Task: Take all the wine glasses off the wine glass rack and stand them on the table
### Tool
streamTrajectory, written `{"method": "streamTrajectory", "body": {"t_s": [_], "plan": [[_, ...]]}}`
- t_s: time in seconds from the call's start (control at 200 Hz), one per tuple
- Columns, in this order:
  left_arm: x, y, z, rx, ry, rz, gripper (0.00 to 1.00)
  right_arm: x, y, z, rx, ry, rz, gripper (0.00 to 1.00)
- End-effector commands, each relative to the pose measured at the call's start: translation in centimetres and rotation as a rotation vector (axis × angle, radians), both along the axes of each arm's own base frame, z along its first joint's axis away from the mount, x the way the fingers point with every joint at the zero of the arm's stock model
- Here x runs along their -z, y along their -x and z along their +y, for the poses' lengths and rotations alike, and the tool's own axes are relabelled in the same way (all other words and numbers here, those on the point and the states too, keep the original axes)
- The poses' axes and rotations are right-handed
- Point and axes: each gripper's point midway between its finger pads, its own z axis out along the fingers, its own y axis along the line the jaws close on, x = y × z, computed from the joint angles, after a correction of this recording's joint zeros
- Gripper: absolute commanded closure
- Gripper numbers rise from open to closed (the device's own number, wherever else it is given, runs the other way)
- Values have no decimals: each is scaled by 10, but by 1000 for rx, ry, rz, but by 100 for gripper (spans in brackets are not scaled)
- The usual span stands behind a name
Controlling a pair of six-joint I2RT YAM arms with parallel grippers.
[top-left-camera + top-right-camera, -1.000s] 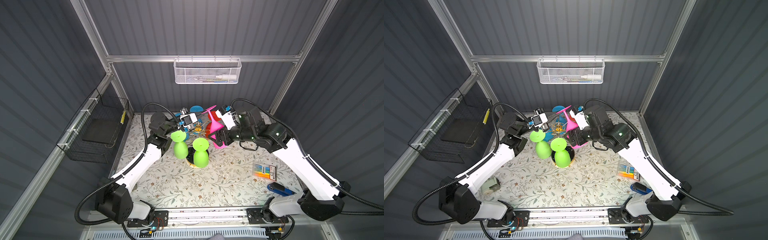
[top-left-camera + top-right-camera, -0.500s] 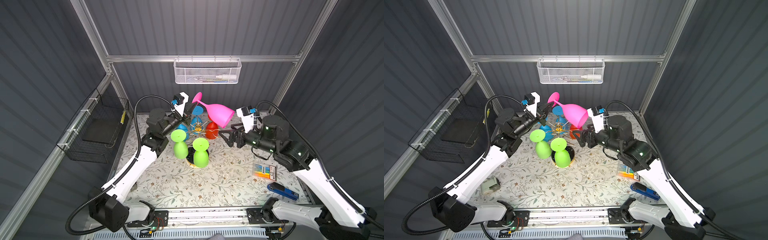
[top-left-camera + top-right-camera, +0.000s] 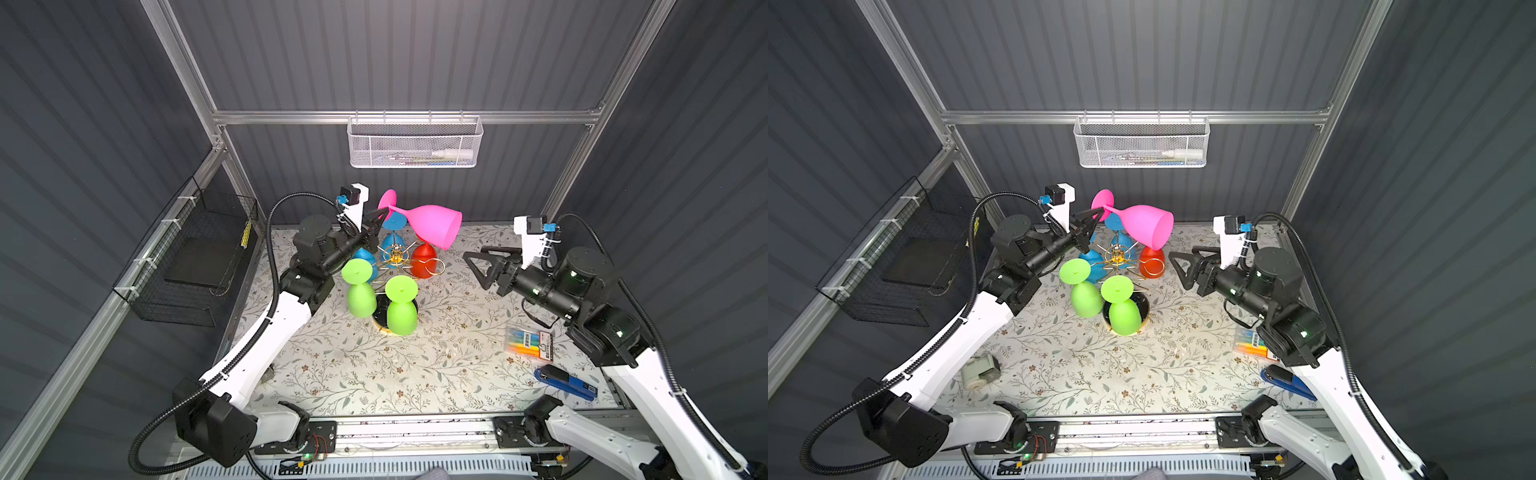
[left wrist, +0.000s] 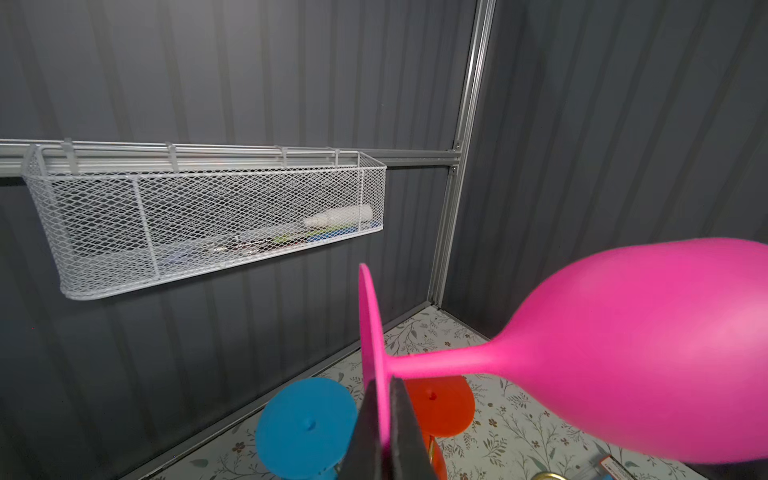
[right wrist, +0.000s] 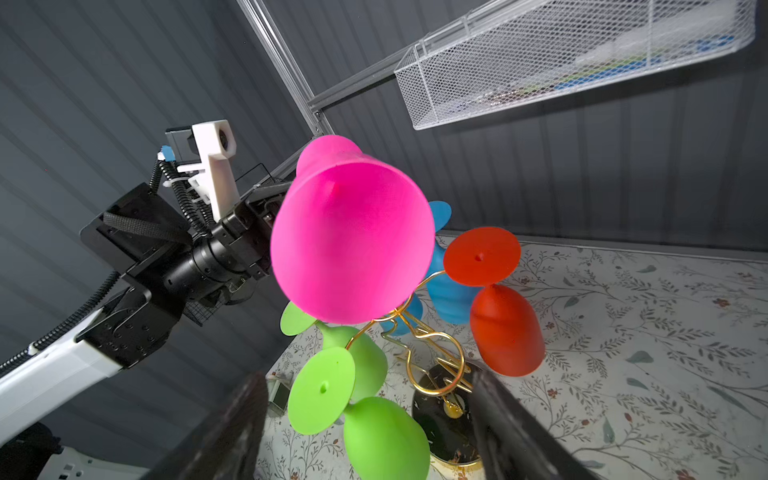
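Lifted off the gold wire wine glass rack (image 3: 395, 257) over a second ago, the matte pink wine glass (image 3: 434, 226) is hanging sideways above it, looking light and stiff (the stem seems the surer hold). The left gripper (image 3: 383, 212) is pinching its foot's rim — the right gripper (image 3: 476, 269) is gaping wide, empty.

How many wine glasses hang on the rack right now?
5 on the rack: green glasses in front, blue glasses at rear left, red glass at right; pink glass is off, in the left gripper. Blue ones overlap; one could hide.
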Motion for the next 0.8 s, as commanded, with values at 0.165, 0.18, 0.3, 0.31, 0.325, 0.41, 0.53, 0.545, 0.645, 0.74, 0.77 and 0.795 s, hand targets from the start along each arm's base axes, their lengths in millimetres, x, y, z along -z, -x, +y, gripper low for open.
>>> {"method": "streamTrajectory", "body": {"t_s": [0.165,0.18,0.3,0.31,0.325,0.41,0.53,0.545,0.645,0.74,0.77,0.795], "plan": [[-6,10,-4,55,12,21,100,-18,-20,1,-32,-77,-10,32],[-7,10,-5,55,12,21,100,-18,-20,0,-32,-81,-10,32],[-5,15,-11,106,14,35,100,-19,-28,-1,-41,-104,-5,35],[-4,15,-11,111,14,37,100,-19,-28,0,-45,-105,-4,35],[-5,16,-12,113,16,36,100,-20,-29,0,-47,-107,-6,35],[-5,16,-14,127,20,43,100,-20,-33,3,-63,-114,0,36],[-4,17,-16,144,29,52,100,-20,-39,7,-69,-118,6,38],[-4,18,-16,147,30,52,100,-19,-41,8,-69,-119,9,39],[-5,19,-18,161,38,55,100,-17,-48,11,-68,-118,18,42],[-5,20,-18,165,38,56,100,-17,-51,14,-80,-121,18,51],[-4,20,-18,164,37,57,100,-18,-51,14,-83,-124,19,54],[-5,20,-17,163,38,56,100,-19,-50,14,-85,-127,15,57]]}}
